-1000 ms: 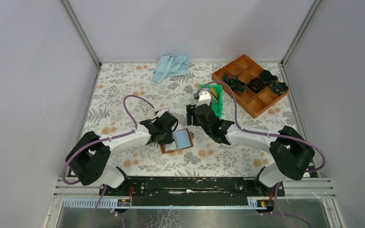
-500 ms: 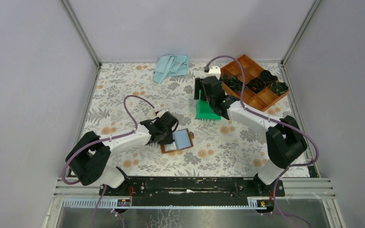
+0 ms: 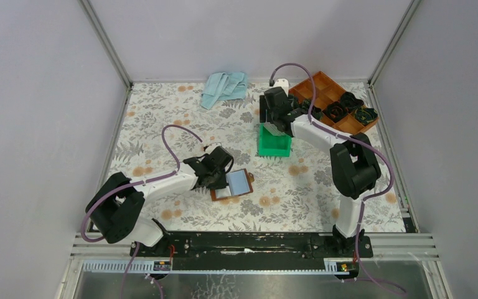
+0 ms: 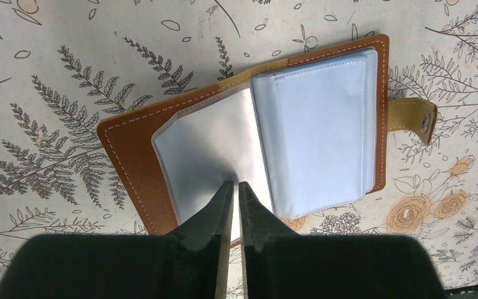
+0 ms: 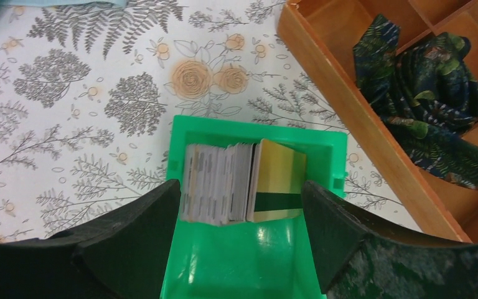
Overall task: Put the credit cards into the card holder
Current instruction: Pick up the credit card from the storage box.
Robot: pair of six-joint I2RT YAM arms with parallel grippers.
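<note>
Heads up, the whole next move hangs on how the stack of thin plastic credit cards (image 5: 218, 184) sits relative to your right claw (image 5: 239, 193). The cards stand on edge, packed together at the far end of the small green plastic bin (image 5: 236, 274), right below that claw and between its two fingers, which are spread wide and holding nothing. The card faces point sideways at the fingers and the top edges run away from the wrist, so my guess is a straight close would squeeze the whole pack, not one card. The gold-tan card with the dark stripe (image 5: 277, 174) leans off the right end of the stack, so I'd go for that one. The square brown leather card holder (image 4: 131, 156) lies open and flat on the floral-covered desk (image 3: 162, 124), well apart from the bin and much nearer your left arm. The left claw (image 4: 234, 187) is pinched almost shut, its tips on the edge of a clear sleeve, though I can't tell if it's actually nipping it. The orange-brown wooden compartment tray (image 5: 323, 68) sits just beside the bin, so watch that side.
</note>
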